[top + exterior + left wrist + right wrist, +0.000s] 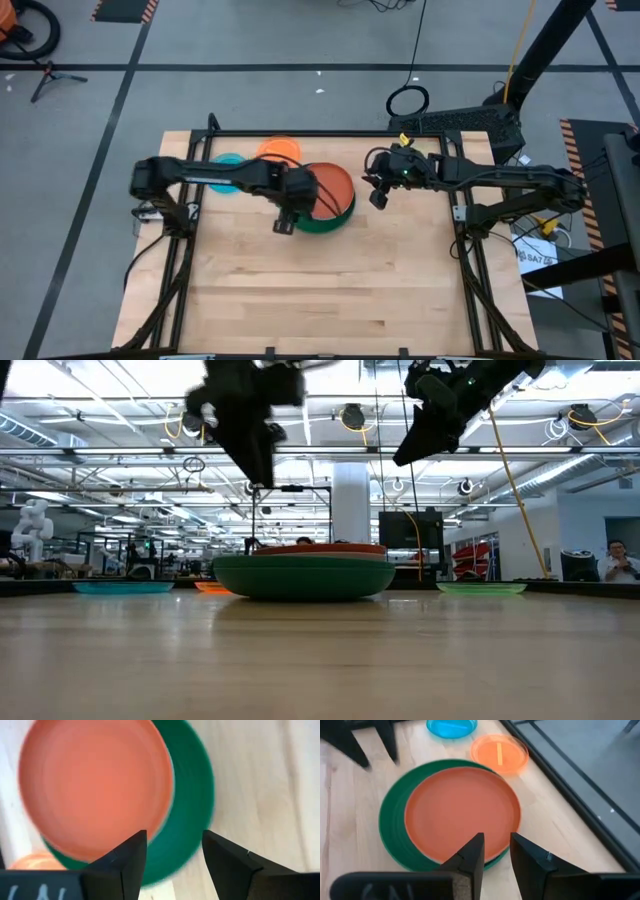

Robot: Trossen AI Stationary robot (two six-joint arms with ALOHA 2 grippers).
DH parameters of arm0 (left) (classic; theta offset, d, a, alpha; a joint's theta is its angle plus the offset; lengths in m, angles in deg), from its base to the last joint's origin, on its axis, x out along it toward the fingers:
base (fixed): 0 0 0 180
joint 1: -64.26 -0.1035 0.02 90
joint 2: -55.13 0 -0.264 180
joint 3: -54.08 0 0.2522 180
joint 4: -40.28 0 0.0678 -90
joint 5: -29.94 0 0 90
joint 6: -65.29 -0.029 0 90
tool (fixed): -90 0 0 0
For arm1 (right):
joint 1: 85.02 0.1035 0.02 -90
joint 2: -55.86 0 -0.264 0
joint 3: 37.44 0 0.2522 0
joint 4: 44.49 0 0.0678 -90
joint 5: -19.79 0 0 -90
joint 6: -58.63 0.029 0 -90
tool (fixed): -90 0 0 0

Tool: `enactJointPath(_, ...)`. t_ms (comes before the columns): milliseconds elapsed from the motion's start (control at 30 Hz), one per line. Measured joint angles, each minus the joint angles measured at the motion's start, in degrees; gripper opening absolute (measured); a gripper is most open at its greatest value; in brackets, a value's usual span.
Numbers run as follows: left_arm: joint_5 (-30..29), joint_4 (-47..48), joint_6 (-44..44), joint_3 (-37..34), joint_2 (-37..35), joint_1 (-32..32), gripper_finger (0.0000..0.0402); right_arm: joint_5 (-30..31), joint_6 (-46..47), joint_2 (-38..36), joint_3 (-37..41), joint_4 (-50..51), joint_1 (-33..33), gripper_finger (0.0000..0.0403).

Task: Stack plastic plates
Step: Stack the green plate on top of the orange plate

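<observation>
My left claw (172, 865) hangs released, its two dark fingers (125, 865) spread with nothing between them, poised above the near rim of the large dark green round plastic plate (192, 805) without touching it. My right claw (495, 857) also holds nothing, fingers parted by a narrow gap, raised above the desk beside the same stack.

The medium orange-red round plastic plate (335, 186) sits inside the dark green one, off-centre, so more green rim shows on one side. The stack rests on the pale wooden desk (330, 290) toward its far edge. Just behind it lie the small orange translucent plastic plate (499, 752) and, beside that, the small translucent blue plastic plate (451, 727). In the low view a lime green small plastic plate (481, 588) lies apart from the stack, on the other side from the blue one.

Beyond the desk is a large hall with ceiling lights and racks; a person (618, 562) stands far off.

Both my arms reach inward from the desk's sides, the left stretched above the stack, the right bent toward it.
</observation>
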Motion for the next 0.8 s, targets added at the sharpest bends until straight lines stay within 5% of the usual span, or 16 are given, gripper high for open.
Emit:
enactJointPath(233, -0.2, -14.3, 3.9, -15.4, -16.4, 0.2, 0.0198, 1.2, 3.8, 0.3, 0.0, 2.3, 0.0, 0.0089)
enactJointPath(500, -3.9, -33.0, 6.3, -33.5, -29.6, 0.2, 0.0198, 11.1, 11.8, 3.5, -0.1, 4.3, -0.2, 0.0089)
enactJointPath(800, -12.5, -33.9, 6.8, -41.1, -40.2, -2.4, 0.0198, 10.5, 19.7, 12.5, 0.0, 13.0, -0.9, 0.0089)
